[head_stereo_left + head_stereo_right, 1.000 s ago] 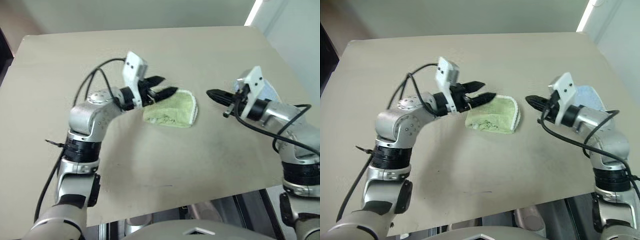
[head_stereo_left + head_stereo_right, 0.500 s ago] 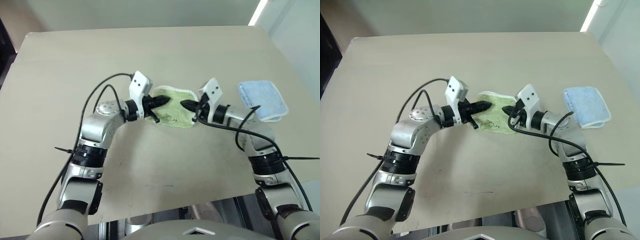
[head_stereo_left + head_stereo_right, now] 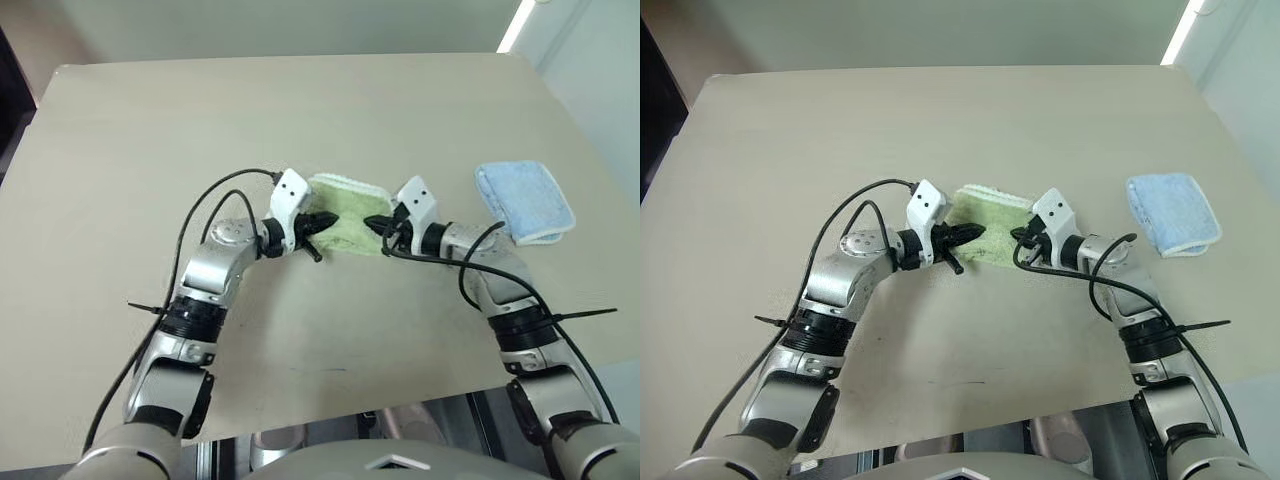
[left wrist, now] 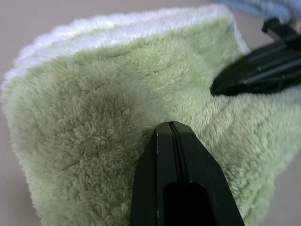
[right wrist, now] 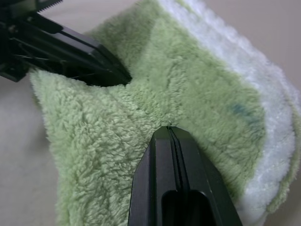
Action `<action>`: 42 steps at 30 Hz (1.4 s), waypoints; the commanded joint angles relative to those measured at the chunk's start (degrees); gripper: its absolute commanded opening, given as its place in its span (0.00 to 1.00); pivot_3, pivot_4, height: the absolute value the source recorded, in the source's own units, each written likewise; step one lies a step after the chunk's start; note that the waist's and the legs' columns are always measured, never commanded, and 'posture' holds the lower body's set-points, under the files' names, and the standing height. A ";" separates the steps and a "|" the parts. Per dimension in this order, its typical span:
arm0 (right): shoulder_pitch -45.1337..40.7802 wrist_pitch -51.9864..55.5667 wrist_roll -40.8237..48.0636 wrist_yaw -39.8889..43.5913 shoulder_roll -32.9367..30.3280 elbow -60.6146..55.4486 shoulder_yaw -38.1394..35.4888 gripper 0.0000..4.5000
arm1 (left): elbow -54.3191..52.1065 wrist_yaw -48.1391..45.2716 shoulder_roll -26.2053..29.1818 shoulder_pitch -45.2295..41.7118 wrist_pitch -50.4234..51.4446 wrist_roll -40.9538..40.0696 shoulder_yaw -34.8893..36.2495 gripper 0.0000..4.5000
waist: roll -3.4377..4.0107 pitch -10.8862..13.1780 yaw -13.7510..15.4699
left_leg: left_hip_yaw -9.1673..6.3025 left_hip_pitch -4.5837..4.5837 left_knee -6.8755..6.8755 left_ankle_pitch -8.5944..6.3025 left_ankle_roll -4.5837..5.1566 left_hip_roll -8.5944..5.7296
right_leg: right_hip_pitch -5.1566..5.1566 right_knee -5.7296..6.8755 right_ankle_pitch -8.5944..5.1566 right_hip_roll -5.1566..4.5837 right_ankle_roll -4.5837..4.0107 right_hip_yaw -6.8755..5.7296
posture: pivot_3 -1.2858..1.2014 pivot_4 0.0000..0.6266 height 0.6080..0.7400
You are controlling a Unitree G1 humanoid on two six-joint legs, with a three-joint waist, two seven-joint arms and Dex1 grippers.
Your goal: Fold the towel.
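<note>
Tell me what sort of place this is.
Probably a lab or test room: a plain beige table holding just a green towel and a folded blue cloth, bare pale walls behind.

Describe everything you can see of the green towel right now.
The light green terry towel lies folded into a compact stack on the beige table, with white stitched edges layered along its far side. Its pile looks thick and fluffy. The left end effector and right end effector, both shut on it, pinch it between their fingers from opposite sides. The folded pale blue cloth lies apart, to its right.
</note>
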 commanded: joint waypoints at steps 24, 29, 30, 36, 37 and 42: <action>0.24 5.07 6.27 -2.15 -3.77 -14.73 -11.65 0.00 | -0.83 7.03 2.12 -0.37 26.63 -22.22 21.67 0.92 | 0.00 0.00 0.02 | 0.16 0.04 0.06 0.09 -0.02 -0.02 | 0.00 0.01 0.01 0.04 0.07 -0.04 | 0.52 0.24 1.00; -0.28 4.86 6.48 -2.63 -3.50 -14.31 -12.01 0.00 | 0.29 6.18 1.53 -0.37 30.16 -22.21 18.83 0.99 | 0.00 0.00 0.03 | 0.16 0.04 0.08 0.10 -0.02 -0.02 | 0.00 0.01 0.01 0.04 0.07 -0.04 | 0.52 0.24 1.00; -0.34 4.91 6.56 -2.69 -3.52 -14.35 -12.07 0.00 | 0.48 6.34 1.08 -0.51 30.74 -22.26 18.30 0.99 | 0.00 0.00 0.03 | 0.16 0.04 0.08 0.10 -0.02 -0.02 | 0.01 0.01 0.01 0.03 0.07 -0.04 | 0.52 0.24 1.00; 2.78 7.52 9.32 -0.14 -5.35 -18.14 -12.39 0.00 | -1.22 7.75 -3.93 -1.25 35.86 -25.48 17.91 0.99 | 0.01 0.00 0.41 | 0.17 0.04 0.19 0.10 -0.02 -0.05 | 0.06 0.00 -0.02 0.01 0.11 -0.03 | 0.52 0.24 1.00; 3.51 7.93 9.97 0.61 -5.91 -18.95 -12.39 0.00 | -1.53 7.89 -4.25 -1.18 36.26 -25.56 17.72 0.99 | 0.00 0.00 0.46 | 0.17 0.04 0.24 0.10 -0.03 -0.05 | 0.09 0.01 -0.04 0.01 0.12 -0.03 | 0.52 0.24 1.00; 5.84 9.15 12.27 2.15 -8.31 -21.06 -13.03 0.00 | -0.86 9.20 -5.91 -1.18 37.00 -25.92 18.72 0.99 | 0.00 0.00 0.46 | 0.43 0.05 0.35 0.10 -0.04 -0.10 | 0.18 0.00 -0.13 0.02 0.23 -0.05 | 0.52 0.24 1.00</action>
